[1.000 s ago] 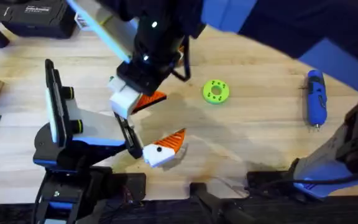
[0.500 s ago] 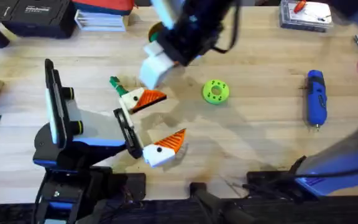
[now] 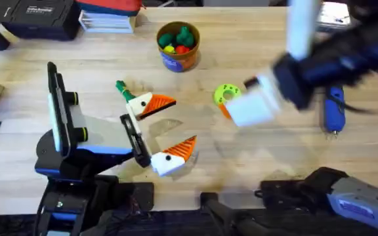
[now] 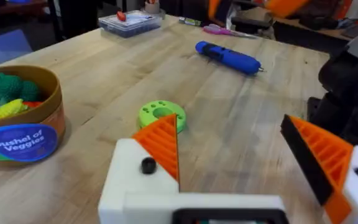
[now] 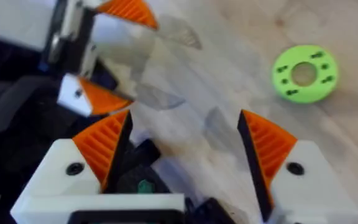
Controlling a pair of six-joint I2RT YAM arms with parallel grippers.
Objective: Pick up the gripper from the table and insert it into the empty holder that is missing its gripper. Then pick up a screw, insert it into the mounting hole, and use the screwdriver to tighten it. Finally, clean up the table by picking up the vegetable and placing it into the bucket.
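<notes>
While hovering, right hand (image 3: 231, 113) open, bucket (image 3: 178, 46) apart.

Pale matt wood-grain table (image 3: 268, 46), glossy blue plastic screwdriver (image 4: 227, 57) with thin metal bit, matt green plastic disc (image 4: 161, 116) beside it, ribbed orange pads (image 5: 267, 146) on smooth white plastic, brown card-like bucket (image 4: 23, 119)

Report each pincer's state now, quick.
Left pincer: open, holding nothing.
Right pincer: open, holding nothing.
</notes>
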